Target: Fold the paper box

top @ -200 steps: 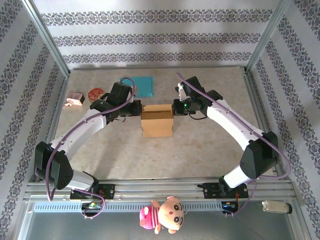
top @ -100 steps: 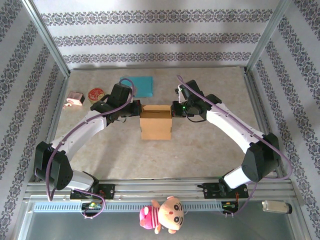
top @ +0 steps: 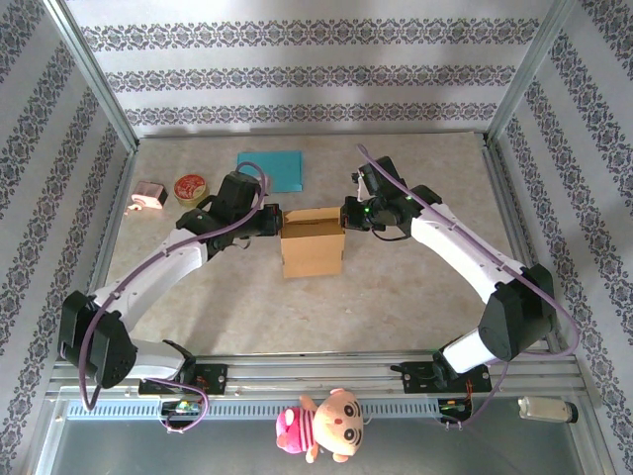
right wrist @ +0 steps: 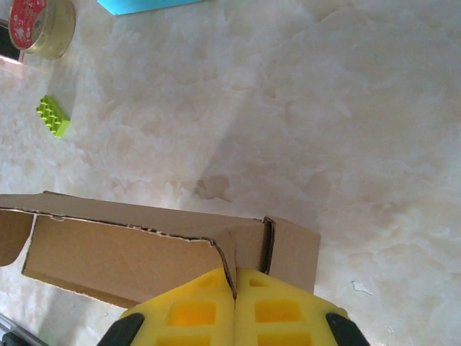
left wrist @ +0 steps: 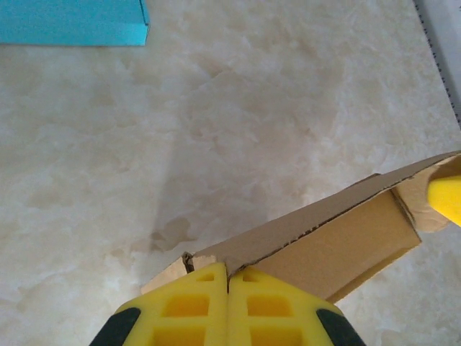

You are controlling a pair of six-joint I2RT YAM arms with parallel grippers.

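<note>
Top camera first. The paper box [top: 313,242] is held up above the middle of the surface [top: 396,307], squeezed between my two arms. The left jaws touch its left side near the top, and the right jaws touch its right side near the top.

Over the last second the box has moved slightly left and back again, and it now sits a touch twisted. Both pairs of jaws have barely shifted. I judge the arms are pressing the walls square. The top looks unfolded, so I'd put the job somewhere short of halfway. The teal sheet [top: 270,170] behind the box and the tape roll [top: 189,186] off to the box's left have not moved.

Left wrist camera: the left jaws are clenched, pads together, with their tips against a corner of the box where a raw cardboard edge runs away. I cannot tell whether a thin flap is nipped in the seam.

Right wrist camera: the right jaws are clenched too, tips against the box's end corner beside a short side flap. A green brick [right wrist: 52,115] lies beyond the box.
</note>
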